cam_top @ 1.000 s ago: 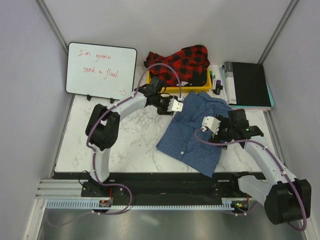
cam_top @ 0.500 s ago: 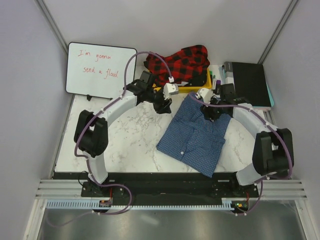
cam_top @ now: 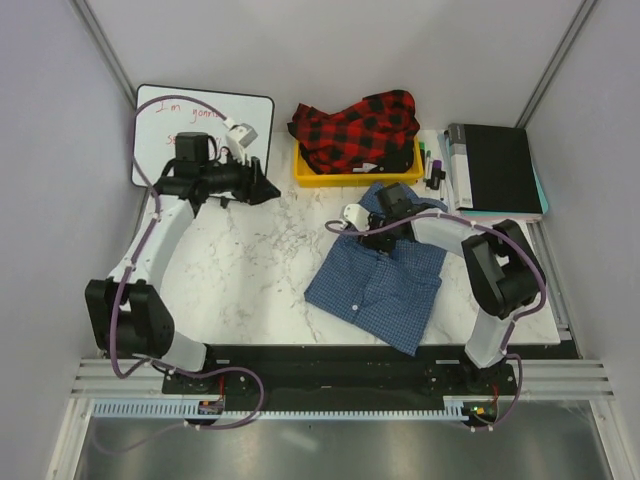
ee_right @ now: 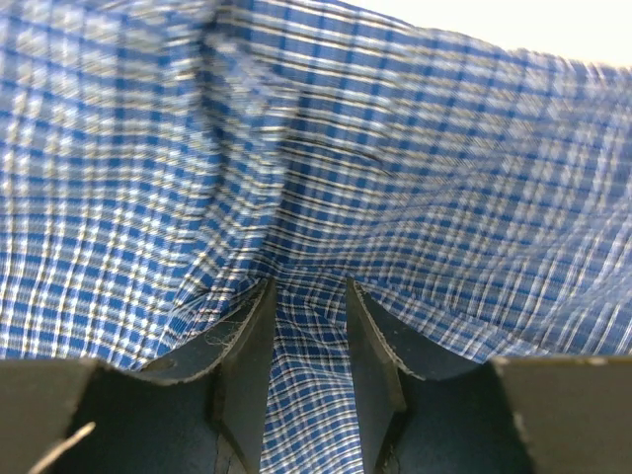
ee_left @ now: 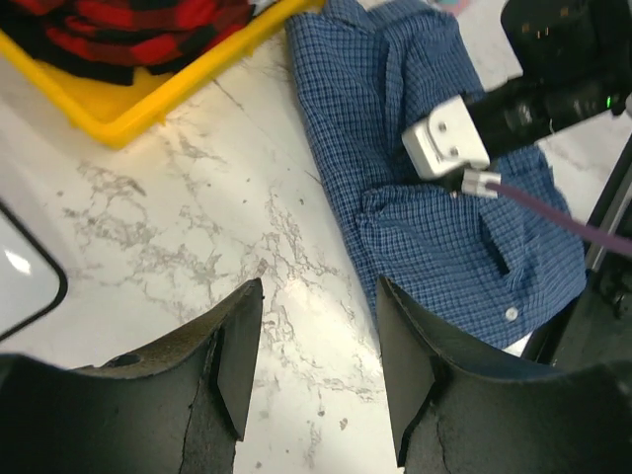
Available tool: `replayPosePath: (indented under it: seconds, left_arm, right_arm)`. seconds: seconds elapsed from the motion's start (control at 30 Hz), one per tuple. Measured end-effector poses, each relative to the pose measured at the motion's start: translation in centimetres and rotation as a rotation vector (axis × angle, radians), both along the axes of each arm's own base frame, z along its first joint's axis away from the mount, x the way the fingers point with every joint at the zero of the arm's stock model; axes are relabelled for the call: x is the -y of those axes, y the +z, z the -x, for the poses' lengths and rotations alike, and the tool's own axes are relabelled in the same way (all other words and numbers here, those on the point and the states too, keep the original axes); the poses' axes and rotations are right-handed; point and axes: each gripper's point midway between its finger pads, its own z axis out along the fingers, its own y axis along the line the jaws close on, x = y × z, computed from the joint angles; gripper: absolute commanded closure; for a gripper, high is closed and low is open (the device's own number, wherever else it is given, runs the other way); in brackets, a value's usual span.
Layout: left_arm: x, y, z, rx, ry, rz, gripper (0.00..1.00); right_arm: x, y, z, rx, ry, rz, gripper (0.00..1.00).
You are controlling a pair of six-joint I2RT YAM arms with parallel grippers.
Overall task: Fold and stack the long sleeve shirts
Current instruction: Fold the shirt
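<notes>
Your left gripper [cam_top: 265, 187] hovers upper left of top view, beside whiteboard [cam_top: 160, 150]. Jaws apart, nothing between, marble table [cam_top: 250, 270] below. Your right gripper [ee_right: 309, 286] narrow, pinching ridge of blue shirt [cam_top: 375, 285]. Blue shirt spread centre-right on table. Red plaid shirt [cam_top: 355, 125] heaped in yellow bin [cam_top: 330, 178], top centre.

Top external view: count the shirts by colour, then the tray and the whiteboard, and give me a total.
Blue checked shirt: 1
Red-and-black plaid shirt: 1
Yellow tray: 1
Whiteboard: 1
Total: 4
</notes>
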Motion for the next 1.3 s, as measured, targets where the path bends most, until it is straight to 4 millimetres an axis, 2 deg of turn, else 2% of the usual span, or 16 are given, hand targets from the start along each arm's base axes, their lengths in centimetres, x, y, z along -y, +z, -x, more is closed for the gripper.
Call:
replayPosePath:
  seconds: [0.1, 0.2, 0.33, 0.47, 0.53, 0.63, 0.8, 0.9, 0.97, 1.07, 1.23, 1.3]
  left_arm:
    - [-2.5, 0.6, 1.0, -0.03, 0.081, 0.043, 0.43]
    - [-4.3, 0.6, 2.1, -0.067, 0.149, 0.079, 0.44]
    - [-5.4, -0.4, 3.2, -0.142, 0.2, 0.126, 0.45]
    - [-5.4, -2.0, 3.7, -0.222, 0.22, 0.148, 0.51]
    - [-5.1, -2.8, 3.5, -0.253, 0.209, 0.151, 0.53]
    - [-3.4, -5.0, 3.4, -0.329, 0.164, 0.142, 0.57]
    - [1.8, -9.0, 4.1, -0.461, 0.037, 0.094, 0.56]
    - [5.0, -10.7, 2.9, -0.474, -0.014, 0.046, 0.56]
    - [6.5, -11.5, 1.4, -0.465, -0.022, 0.021, 0.57]
    - [7.4, -13.0, -1.2, -0.456, 0.003, -0.004, 0.58]
    - [7.2, -16.5, -4.3, -0.48, 0.075, -0.06, 0.59]
    - [6.9, -17.9, -5.0, -0.492, 0.104, -0.091, 0.59]
  right_arm:
    - [-2.7, 0.1, 0.7, 0.035, 0.104, 0.013, 0.58]
    - [-6.6, 0.2, 1.9, 0.075, 0.243, 0.009, 0.59]
    - [-10.7, 0.2, 4.1, 0.114, 0.416, 0.008, 0.54]
    - [-12.3, 0.6, 4.5, 0.118, 0.461, 0.004, 0.49]
    - [-11.9, 1.3, 3.7, 0.096, 0.411, -0.018, 0.47]
    - [-10.5, 3.8, 0.5, 0.084, 0.263, -0.091, 0.48]
    - [-6.0, 10.0, -4.5, 0.104, -0.02, -0.246, 0.52]
    - [-3.7, 11.4, -6.1, 0.069, -0.172, -0.313, 0.54]
    - [-3.0, 10.7, -6.3, 0.021, -0.239, -0.326, 0.55]
    - [-2.6, 7.7, -6.2, -0.07, -0.31, -0.302, 0.57]
    - [-1.0, 1.4, -6.8, -0.164, -0.393, -0.176, 0.58]
    - [-0.5, 0.0, -7.7, -0.173, -0.417, -0.144, 0.58]
